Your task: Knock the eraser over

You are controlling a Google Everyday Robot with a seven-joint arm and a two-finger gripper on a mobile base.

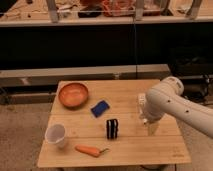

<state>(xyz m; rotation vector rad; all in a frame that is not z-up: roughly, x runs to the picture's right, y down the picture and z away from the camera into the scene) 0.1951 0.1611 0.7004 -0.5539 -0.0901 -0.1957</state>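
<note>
Eraser (pixel 112 128), a black rectangular block with pale stripes, stands upright on the pale wooden table (pixel 131 151), not yet knocked. My gripper (pixel 150 128) hangs apart at its 3 o'clock, and I cannot tell its grip state.

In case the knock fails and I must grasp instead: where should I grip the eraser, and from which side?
Probably its upper part, across the narrow sides, coming from above: the eraser stands upright with nothing touching it. The gripper hangs to its right in the view, apart from it.
</note>
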